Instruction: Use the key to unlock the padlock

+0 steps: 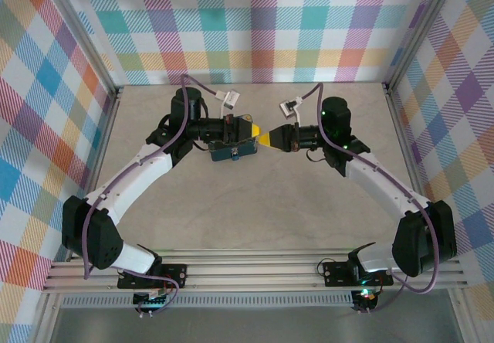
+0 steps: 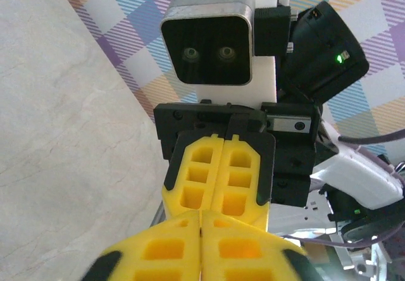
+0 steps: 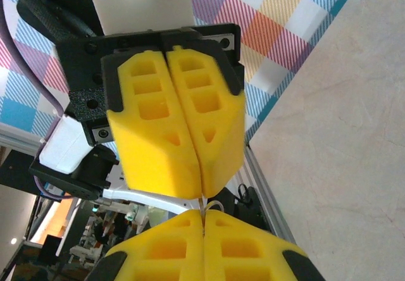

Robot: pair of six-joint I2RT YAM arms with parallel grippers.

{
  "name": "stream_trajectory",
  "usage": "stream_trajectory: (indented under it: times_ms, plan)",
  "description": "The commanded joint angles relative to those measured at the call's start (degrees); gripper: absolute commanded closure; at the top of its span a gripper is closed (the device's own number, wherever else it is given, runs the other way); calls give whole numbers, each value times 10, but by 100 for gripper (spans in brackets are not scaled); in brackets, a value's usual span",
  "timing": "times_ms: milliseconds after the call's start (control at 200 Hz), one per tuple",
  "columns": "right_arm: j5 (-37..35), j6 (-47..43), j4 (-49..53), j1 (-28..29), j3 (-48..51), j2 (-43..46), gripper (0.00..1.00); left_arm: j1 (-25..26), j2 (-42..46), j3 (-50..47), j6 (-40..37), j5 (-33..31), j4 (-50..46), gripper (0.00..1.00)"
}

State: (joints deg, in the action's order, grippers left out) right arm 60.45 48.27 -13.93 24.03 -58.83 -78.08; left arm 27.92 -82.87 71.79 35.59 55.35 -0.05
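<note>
Meeting tip-to-tip: left tool (image 1: 253,131), right tool (image 1: 266,138) both clamped on key (image 3: 203,204), thin pale sliver seen edge-on.

left fingers (image 1: 249,130) meeting right fingers (image 1: 266,138), blue box (image 1: 234,153) just beside

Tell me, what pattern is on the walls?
The walls have a colourful plaid check. The top view shows it best.

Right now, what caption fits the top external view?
Left tool and right tool meet tip to tip by a dark-blue box.
</note>
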Motion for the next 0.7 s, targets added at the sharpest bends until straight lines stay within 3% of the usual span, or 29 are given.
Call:
stream_trajectory:
  times_ms: [0,65,175,370,695]
  plan:
    - [-18,29,-61,2,19,-2,100,-2,15,-17,26,-21,31,66]
    - [-29,37,-68,2,26,-1,100,-6,23,-36,53,-36,56,58]
    - [-54,48,-79,1,37,4,100,-16,34,-83,123,-45,144,57]
    - [-74,68,-109,1,50,2,100,-16,47,-132,174,-48,220,66]
    - [-70,76,-116,1,49,-1,100,-8,45,-133,169,-42,216,78]
